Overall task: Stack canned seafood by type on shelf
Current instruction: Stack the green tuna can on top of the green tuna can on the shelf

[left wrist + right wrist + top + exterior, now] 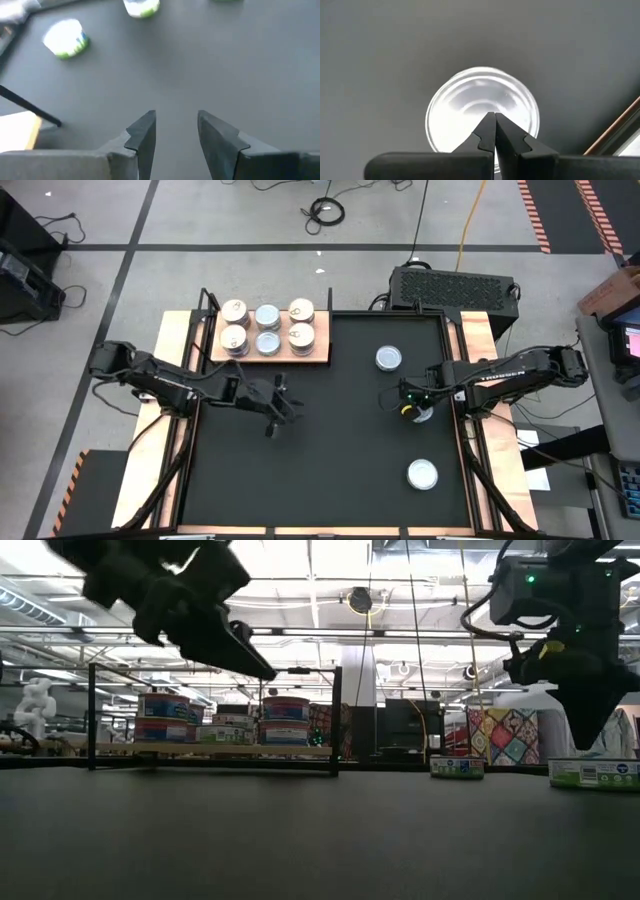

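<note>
The pale wooden shelf (322, 354) at the mat's far left holds several round tins (268, 327) in two rows; the low view shows them stacked (285, 720). Three tins stand on the black mat: one far right (389, 358), one near right (422, 474), and one (482, 112) straight below my right gripper (491, 117). That gripper points down and is shut, and the low view shows a small gap between it (585, 740) and the tin's lid (593, 772). My left gripper (283, 412) hangs open above the bare mat near the shelf, with nothing between its fingers (145, 125).
A black wire frame (335, 720) stands around the shelf. Narrow wooden strips (170, 380) run along both sides of the mat. A black box (452, 288) sits behind the far right corner. The mat's middle and near left are bare (300, 480).
</note>
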`<state>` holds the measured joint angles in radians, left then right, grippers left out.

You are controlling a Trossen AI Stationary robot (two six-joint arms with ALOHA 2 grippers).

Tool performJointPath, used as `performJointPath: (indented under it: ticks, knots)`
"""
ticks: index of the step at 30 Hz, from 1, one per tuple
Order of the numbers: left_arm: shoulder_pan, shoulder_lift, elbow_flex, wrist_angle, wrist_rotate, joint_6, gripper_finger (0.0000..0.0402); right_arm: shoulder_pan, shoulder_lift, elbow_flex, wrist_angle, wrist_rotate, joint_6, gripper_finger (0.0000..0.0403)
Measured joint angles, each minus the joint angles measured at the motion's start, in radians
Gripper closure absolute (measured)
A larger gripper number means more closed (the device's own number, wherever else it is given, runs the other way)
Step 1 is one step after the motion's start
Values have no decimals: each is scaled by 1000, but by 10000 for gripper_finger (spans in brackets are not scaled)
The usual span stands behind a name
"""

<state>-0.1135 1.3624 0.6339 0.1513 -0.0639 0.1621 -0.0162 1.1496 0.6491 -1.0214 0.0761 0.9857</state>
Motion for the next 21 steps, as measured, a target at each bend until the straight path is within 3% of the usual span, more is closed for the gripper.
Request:
performJointPath:
  ticks: [6, 18, 21]
  knots:
    - [-15, 30, -143, 395, 3, 87, 256, 78, 45, 0, -2, -4, 137, 403]
    - [11, 213, -146, 704, 4, 370, 256, 163, 235, 67, 52, -8, 318, 402]
    - [15, 270, -145, 772, 22, 442, 256, 185, 277, 143, 185, -41, 341, 402]
